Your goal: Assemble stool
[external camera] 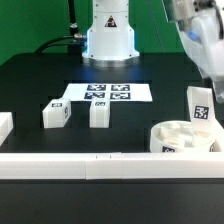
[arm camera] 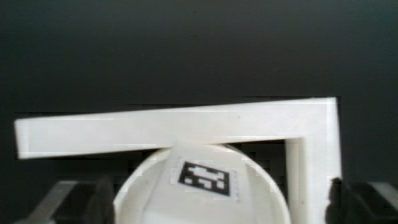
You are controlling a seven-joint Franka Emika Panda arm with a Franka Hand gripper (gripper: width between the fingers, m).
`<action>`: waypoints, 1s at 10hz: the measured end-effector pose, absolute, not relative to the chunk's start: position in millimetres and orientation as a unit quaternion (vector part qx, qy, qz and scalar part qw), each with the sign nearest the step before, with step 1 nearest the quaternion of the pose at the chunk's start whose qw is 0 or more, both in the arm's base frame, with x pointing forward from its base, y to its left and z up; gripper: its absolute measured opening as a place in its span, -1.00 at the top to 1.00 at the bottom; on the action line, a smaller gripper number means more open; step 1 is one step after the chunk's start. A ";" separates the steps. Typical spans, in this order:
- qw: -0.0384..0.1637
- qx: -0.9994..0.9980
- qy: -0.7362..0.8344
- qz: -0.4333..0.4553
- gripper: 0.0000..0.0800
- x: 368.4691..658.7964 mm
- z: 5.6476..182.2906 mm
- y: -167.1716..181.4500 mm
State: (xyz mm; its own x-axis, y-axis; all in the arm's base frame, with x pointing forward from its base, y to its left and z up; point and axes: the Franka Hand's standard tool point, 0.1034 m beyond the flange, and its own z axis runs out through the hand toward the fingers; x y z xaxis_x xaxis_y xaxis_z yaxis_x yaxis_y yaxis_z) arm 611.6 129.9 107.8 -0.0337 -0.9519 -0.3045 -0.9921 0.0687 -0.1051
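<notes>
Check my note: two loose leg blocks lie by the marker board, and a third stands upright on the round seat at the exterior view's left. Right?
Wrong side: the exterior view shows the round seat with its upright leg at that view's right. The rest holds.

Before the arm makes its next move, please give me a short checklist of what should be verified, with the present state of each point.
1. Two-finger gripper open: ok, its fingers stand wide apart.
2. White rectangular plastic leg block upright in the white round plastic disc seat: ok.
3. That leg fully down in its socket: cannot tell.
4. Two loose white leg blocks, one and the other, free on the black table and apart from each other: ok.
5. Seat pressed against the long white border rail: cannot tell.
</notes>
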 end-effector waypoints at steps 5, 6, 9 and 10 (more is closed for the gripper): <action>0.158 -0.790 0.591 0.042 -0.62 610.9 109.8 130.4; 0.145 -0.836 0.528 0.032 -0.62 609.9 110.3 132.1; 0.121 -0.925 0.360 0.008 -0.62 613.4 119.0 137.6; 0.121 -0.939 0.321 0.003 -0.62 613.2 117.8 136.5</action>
